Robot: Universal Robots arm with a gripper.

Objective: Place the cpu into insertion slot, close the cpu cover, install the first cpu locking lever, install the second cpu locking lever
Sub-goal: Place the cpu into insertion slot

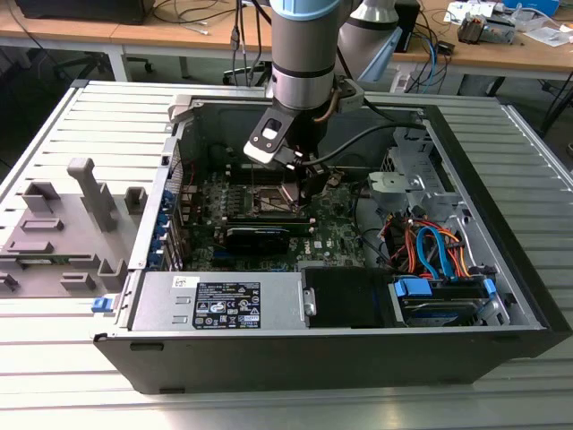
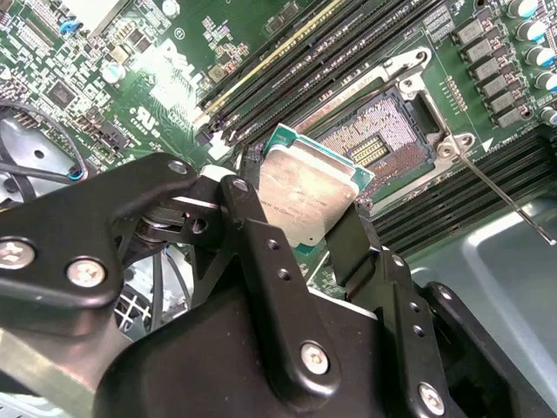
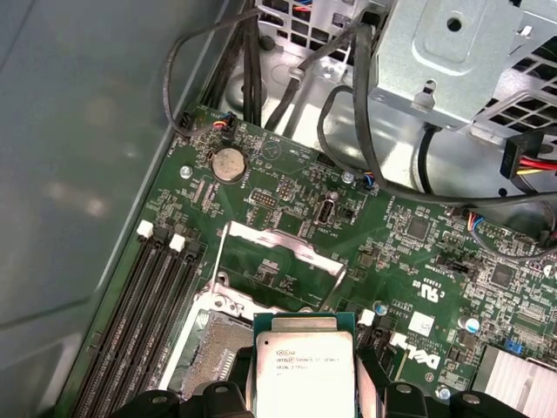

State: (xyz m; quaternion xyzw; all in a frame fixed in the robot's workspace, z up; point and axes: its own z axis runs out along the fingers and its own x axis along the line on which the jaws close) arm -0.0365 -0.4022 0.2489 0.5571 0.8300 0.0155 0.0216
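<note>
First wrist view: cpu (image 3: 304,374) cut off by pic edge; insertion slot (image 3: 209,353) partly hidden behind cpu.

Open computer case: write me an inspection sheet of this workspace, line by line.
Surface: ribbed grey metal table, carrying the open black computer case.
Job's things: small square silvery-topped cpu gripped, not seated; dark-centred silver-rimmed insertion slot empty; thin silvery frame-shaped cpu cover raised open.
Clutter: grey plastic fixture blocks at the exterior view's left.
Grippers: black gripper shut on the cpu, near the slot.
Cables: black cables by the board; orange and blue cables inside the case.
Surroundings: wooden desks behind.
</note>
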